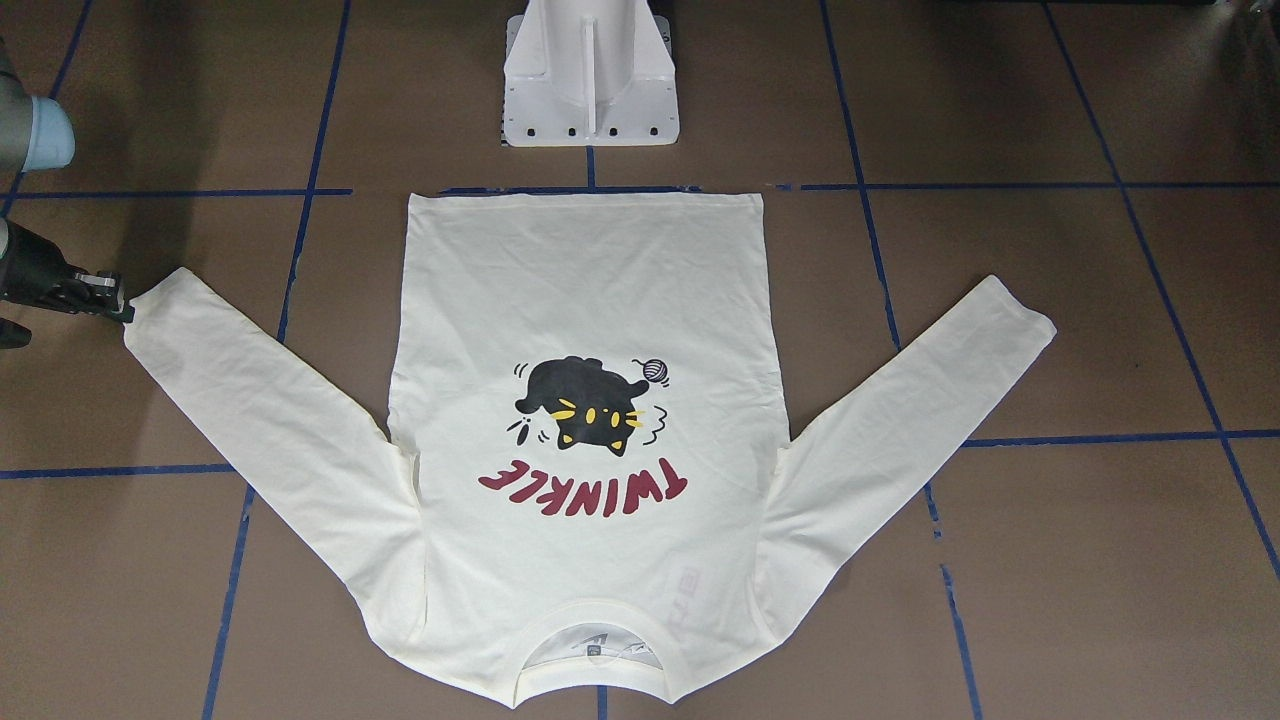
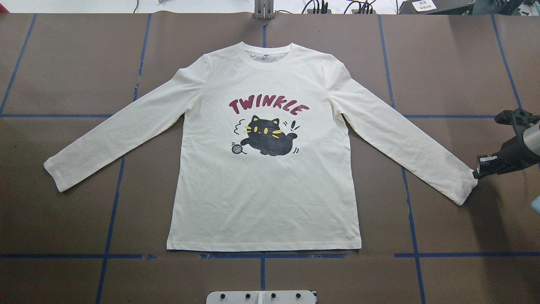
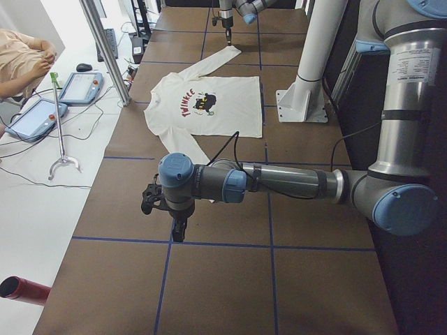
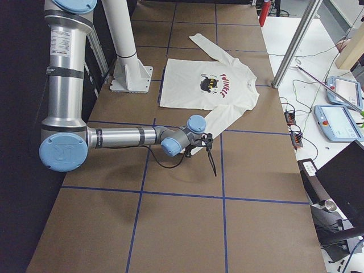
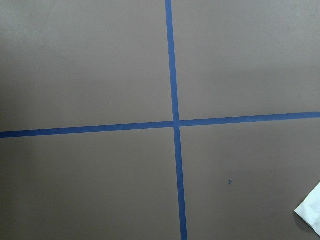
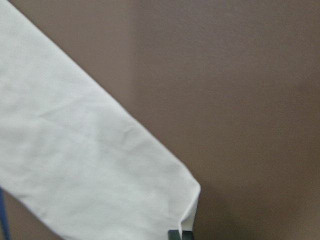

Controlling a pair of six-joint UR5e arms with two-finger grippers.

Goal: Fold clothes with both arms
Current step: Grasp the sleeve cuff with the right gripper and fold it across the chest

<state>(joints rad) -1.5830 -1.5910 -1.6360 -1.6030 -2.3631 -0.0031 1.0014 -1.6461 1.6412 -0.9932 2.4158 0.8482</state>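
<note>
The cream-white long-sleeve T-shirt (image 2: 261, 190) lies flat and face up, its black cat print and red "TWINKLE" lettering showing and both sleeves spread out. My right gripper (image 2: 476, 174) is at the tip of one sleeve's cuff (image 1: 150, 300), shut on the cuff's corner. In the right wrist view that cuff corner (image 6: 187, 210) curls up at a dark fingertip (image 6: 180, 234). My left gripper (image 3: 178, 232) hangs over bare table well short of the other cuff (image 2: 55, 173); I cannot tell whether it is open or shut. A scrap of white cuff (image 5: 311, 207) shows in the left wrist view.
Blue tape lines (image 2: 261, 255) grid the brown table. The white pedestal base (image 1: 590, 90) stands just past the shirt's hem. In the exterior left view a person (image 3: 21, 59), two tablet pendants (image 3: 80, 87) and cables lie beyond the table's edge.
</note>
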